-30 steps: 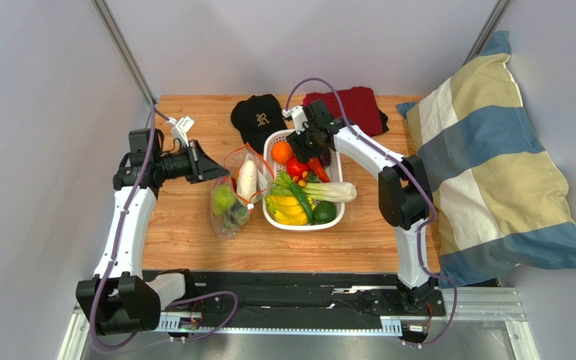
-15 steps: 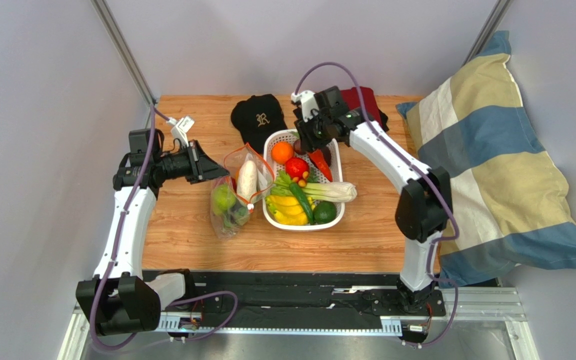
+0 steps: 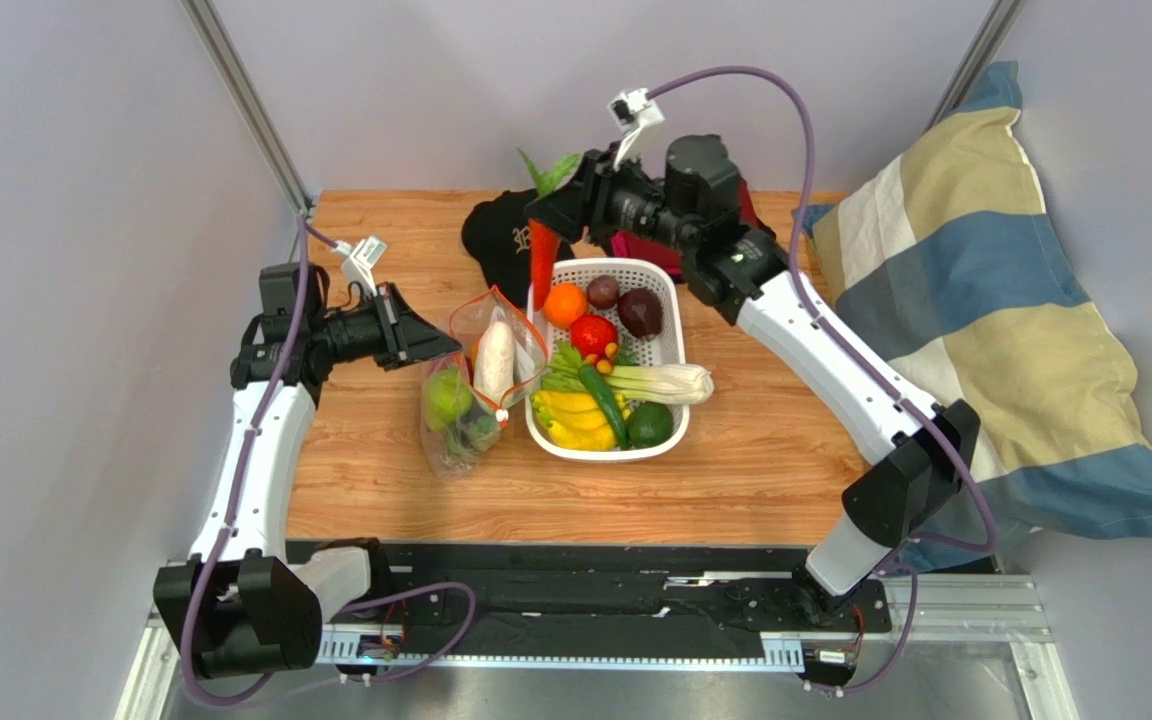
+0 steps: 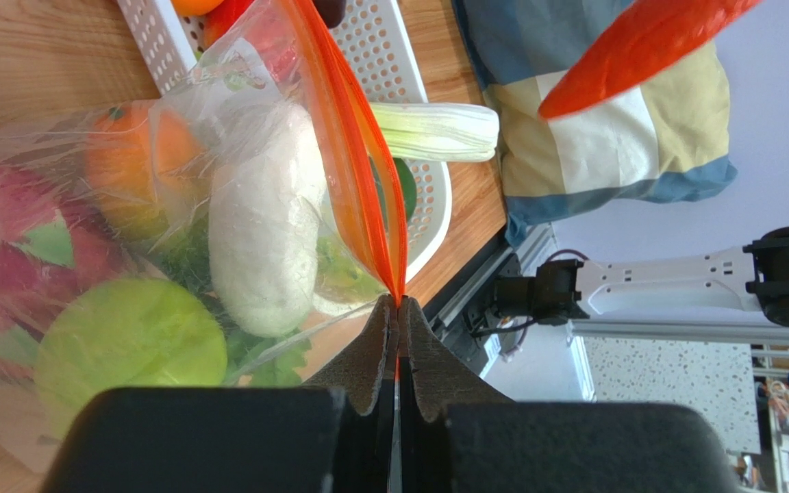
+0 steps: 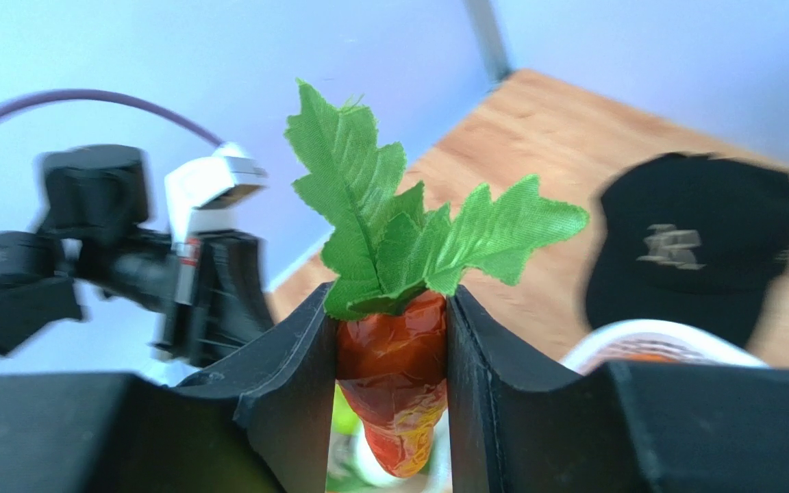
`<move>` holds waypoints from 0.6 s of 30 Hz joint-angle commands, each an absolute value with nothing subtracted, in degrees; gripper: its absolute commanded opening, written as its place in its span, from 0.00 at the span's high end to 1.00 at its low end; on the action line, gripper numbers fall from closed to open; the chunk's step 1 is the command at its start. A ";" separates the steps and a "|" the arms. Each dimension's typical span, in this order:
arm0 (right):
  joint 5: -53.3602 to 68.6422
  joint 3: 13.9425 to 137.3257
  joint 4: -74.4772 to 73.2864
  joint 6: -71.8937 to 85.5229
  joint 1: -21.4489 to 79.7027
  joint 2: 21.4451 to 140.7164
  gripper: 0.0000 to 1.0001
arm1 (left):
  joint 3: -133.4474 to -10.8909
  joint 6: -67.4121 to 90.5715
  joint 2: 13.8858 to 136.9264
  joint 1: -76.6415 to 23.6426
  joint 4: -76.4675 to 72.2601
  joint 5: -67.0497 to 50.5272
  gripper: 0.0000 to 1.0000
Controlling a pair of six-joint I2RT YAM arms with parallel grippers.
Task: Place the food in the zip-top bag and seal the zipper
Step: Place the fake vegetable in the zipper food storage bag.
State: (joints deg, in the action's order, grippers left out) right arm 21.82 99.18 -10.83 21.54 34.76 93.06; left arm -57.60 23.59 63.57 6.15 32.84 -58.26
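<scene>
The zip-top bag (image 3: 462, 402) lies left of the white basket (image 3: 549, 438), its mouth held up. It holds a round green fruit (image 4: 126, 334), a white radish (image 4: 265, 221), an orange-green mango (image 4: 126, 180) and a pink dragon fruit (image 4: 8, 221). My left gripper (image 3: 425, 342) is shut on the end of the red zipper strip (image 4: 352, 154), seen in the left wrist view (image 4: 397, 308). My right gripper (image 3: 570, 195) is shut on an orange-red carrot (image 5: 393, 359) with green leaves. It holds the carrot (image 3: 542, 258) in the air above the basket's far left corner.
The basket holds an orange (image 3: 564, 305), dark fruit (image 3: 641, 312), a tomato (image 3: 593, 333), yellow bananas (image 3: 575, 420), white-stemmed greens (image 3: 665, 383) and a green fruit (image 3: 651, 425). A black cap (image 3: 512, 228) and red cloth (image 3: 732, 210) lie behind. A striped pillow (image 3: 973, 330) is right.
My right gripper has lifted the carrot out of the basket and swung it up and left, toward the bag. The left arm and the bag have stayed still.
</scene>
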 commanded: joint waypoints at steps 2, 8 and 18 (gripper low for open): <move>21.10 96.77 -2.37 32.87 40.59 97.55 1.00 | -55.90 28.82 61.17 7.03 26.55 -59.77 1.00; 22.57 94.31 -1.32 34.19 44.38 101.51 1.00 | -54.58 30.58 60.91 7.91 24.61 -60.38 1.00; 27.95 89.04 -2.65 38.50 46.93 104.59 1.00 | -52.91 35.94 61.70 10.10 19.17 -61.00 1.00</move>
State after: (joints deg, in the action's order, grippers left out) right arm 25.28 90.80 -5.74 36.91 45.67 104.68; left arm -53.47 32.36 62.22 9.04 24.60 -59.44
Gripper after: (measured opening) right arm 0.393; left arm 0.006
